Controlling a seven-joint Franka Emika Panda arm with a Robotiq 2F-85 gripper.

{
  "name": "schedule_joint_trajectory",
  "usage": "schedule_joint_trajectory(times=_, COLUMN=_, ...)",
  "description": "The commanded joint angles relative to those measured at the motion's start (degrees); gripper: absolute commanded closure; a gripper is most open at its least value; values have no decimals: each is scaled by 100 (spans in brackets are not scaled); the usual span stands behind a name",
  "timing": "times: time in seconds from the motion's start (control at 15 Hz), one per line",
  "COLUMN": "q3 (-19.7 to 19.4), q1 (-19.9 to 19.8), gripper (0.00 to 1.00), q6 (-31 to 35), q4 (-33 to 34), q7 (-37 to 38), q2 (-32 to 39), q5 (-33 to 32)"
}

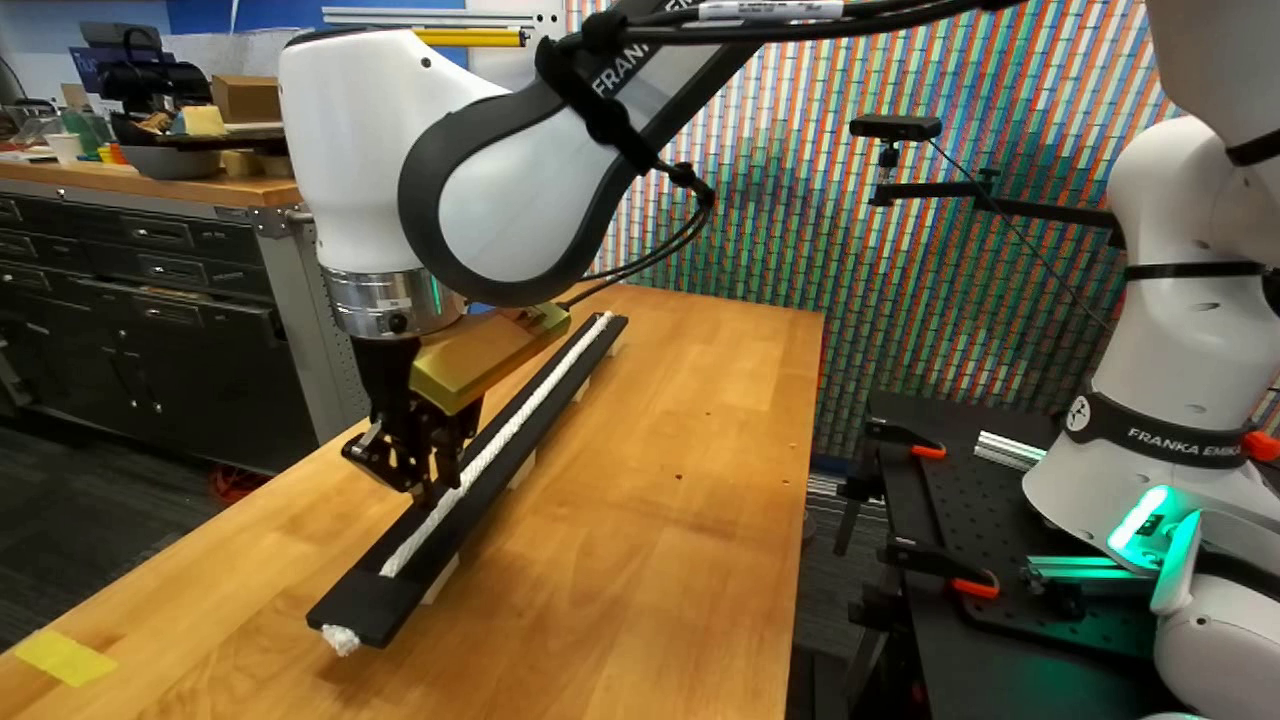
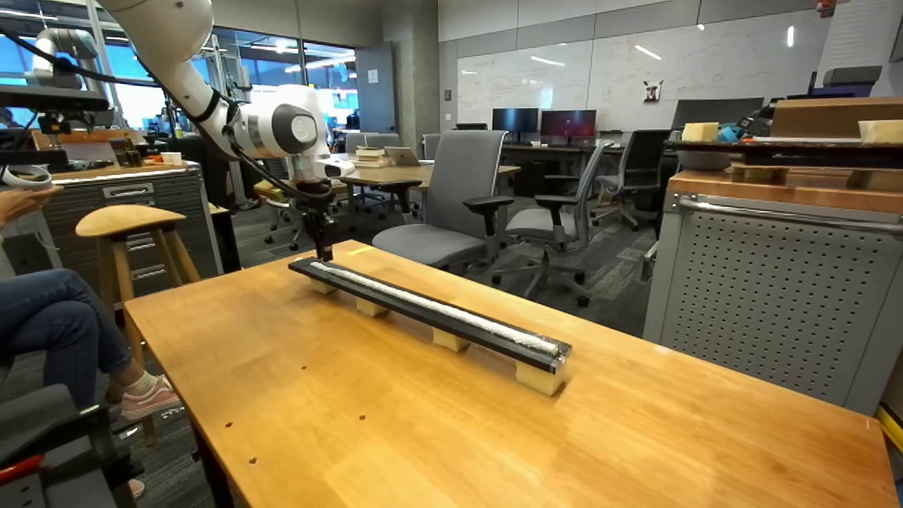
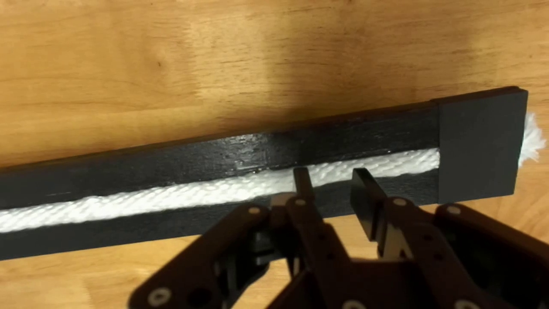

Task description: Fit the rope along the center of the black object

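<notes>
Following the white rope [image 3: 184, 196], centred along the black rail [image 3: 171, 165] over the table [image 3: 107, 64]: ducks under the end piece [image 3: 478, 148], pokes out frayed, gets cut off at the wrist view's left edge. Up to the pincer [image 3: 331, 172]: hangs released, clearly parted; impossible to call contact. Reads "FRANKA" on the arm [image 1: 625, 75], "FRANKA EMIKA" on the base [image 1: 1185, 445]; illegible on the cable label [image 1: 770, 10].

Rope [image 3: 141, 201] white with a slanting braid pattern, rail [image 3: 257, 150] black, gripper [image 3: 332, 175] black, arm [image 1: 530, 190] white with dark grey and black bands. Table [image 1: 650, 560] honey-brown, streaked with wood grain and dotted with a few dark specks; blocks [image 2: 540, 377] pale yellow, tape [image 1: 66, 657] a brighter yellow. Wall [image 1: 840, 270] patterned in short upright stripes of orange, green, blue and white; chair [image 2: 465, 176] plain grey, shoe [image 2: 149, 400] pink, cabinet [image 2: 776, 296] grey and dotted with rows of dark holes.
</notes>
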Motion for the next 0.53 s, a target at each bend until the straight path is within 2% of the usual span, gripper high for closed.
schedule_joint_trajectory(times=0.0, q3=-3, q1=7, gripper=68, q6=-21, q4=22, q7=-2, q2=7, q5=7)
schedule_joint_trajectory(times=0.33, q3=-3, q1=7, gripper=68, q6=-21, q4=22, q7=-2, q2=7, q5=7)
schedule_joint_trajectory(times=0.4, q3=-52, q1=43, gripper=43, q6=27, q4=34, q7=61, q2=21, q5=-54)
schedule_joint_trajectory(times=0.47, q3=-72, q1=59, gripper=42, q6=50, q4=58, q7=67, q2=40, q5=-89)
